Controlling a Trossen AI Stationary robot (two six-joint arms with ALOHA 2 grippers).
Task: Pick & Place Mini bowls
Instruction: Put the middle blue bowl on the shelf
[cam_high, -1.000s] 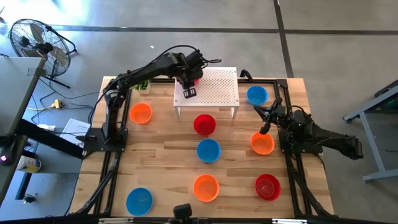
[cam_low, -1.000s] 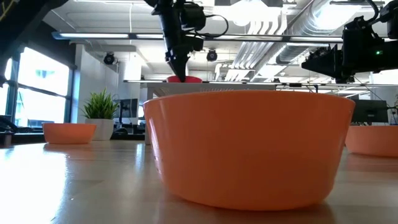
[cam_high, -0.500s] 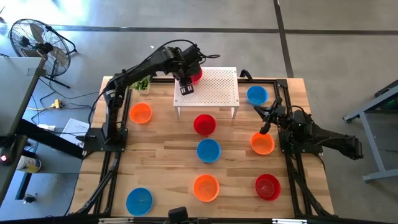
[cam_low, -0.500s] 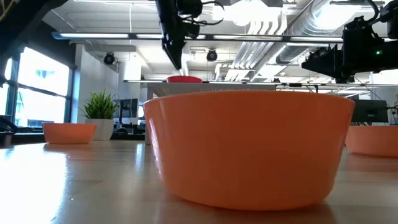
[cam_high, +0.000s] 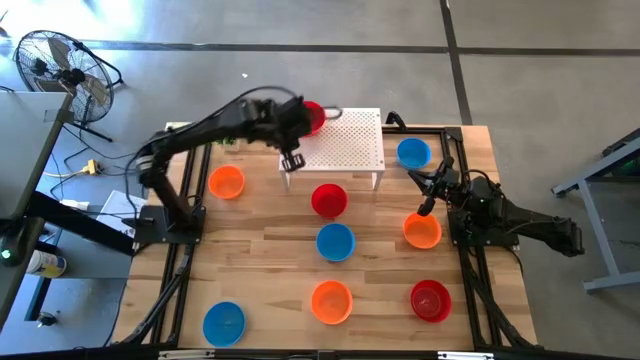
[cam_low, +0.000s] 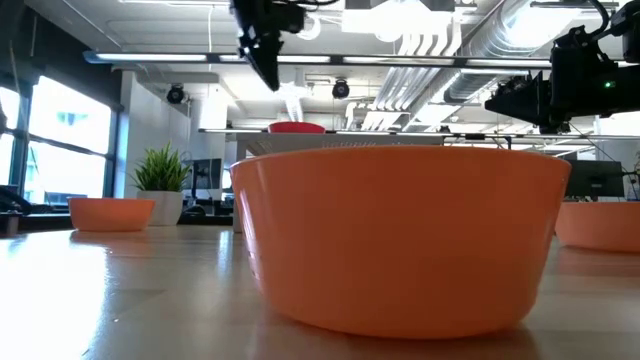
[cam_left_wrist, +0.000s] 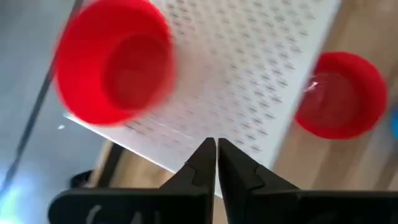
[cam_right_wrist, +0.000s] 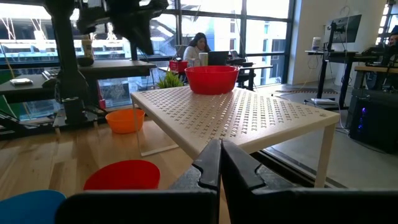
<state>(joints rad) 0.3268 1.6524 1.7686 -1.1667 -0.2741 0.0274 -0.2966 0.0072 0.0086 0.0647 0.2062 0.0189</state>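
Our left gripper (cam_high: 291, 160), fingers clenched on nothing, hovers at the white holey stand's (cam_high: 350, 145) nine o'clock edge; the small red plastic bowl (cam_high: 312, 116) sits on top, out of the way. Right gripper (cam_high: 424, 208), fingers clenched, waits.

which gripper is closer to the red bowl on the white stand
Left. The left gripper hangs just off the perforated stand, near the corner where the red bowl sits. The right gripper waits across the table beside an orange bowl.
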